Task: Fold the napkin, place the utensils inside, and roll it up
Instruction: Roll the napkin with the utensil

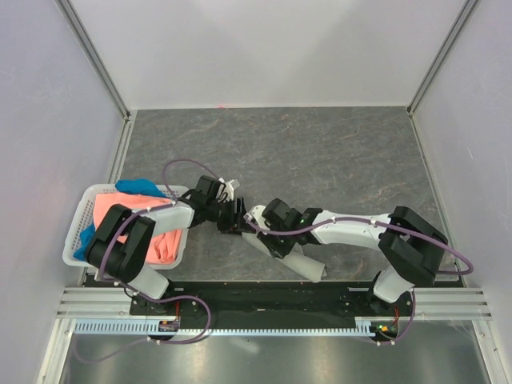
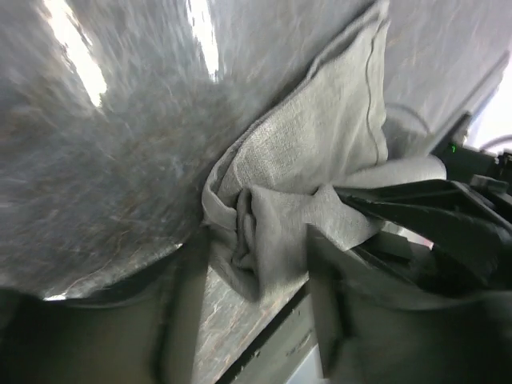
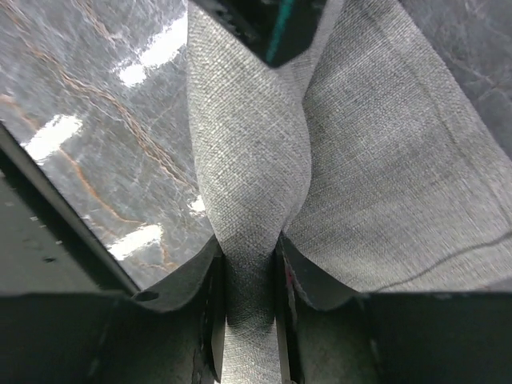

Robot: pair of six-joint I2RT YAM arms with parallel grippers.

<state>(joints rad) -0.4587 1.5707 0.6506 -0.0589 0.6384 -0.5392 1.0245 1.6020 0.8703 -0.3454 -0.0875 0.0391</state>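
The light grey napkin (image 1: 308,266) lies as a long bunched strip near the table's front edge, under the right arm. My right gripper (image 1: 258,218) is shut on a fold of it; in the right wrist view the napkin (image 3: 248,160) is pinched tight between the fingers of this gripper (image 3: 250,268). My left gripper (image 1: 234,218) is right beside it. In the left wrist view this gripper (image 2: 254,258) is open, its fingers standing either side of the napkin's crumpled end (image 2: 264,224). The utensils are hidden or out of view.
A white basket (image 1: 76,240) at the left holds a coral-orange cloth (image 1: 120,202) and a blue cloth (image 1: 136,186). The black base rail (image 1: 264,298) runs along the front edge. White walls enclose the dark stone tabletop (image 1: 320,152).
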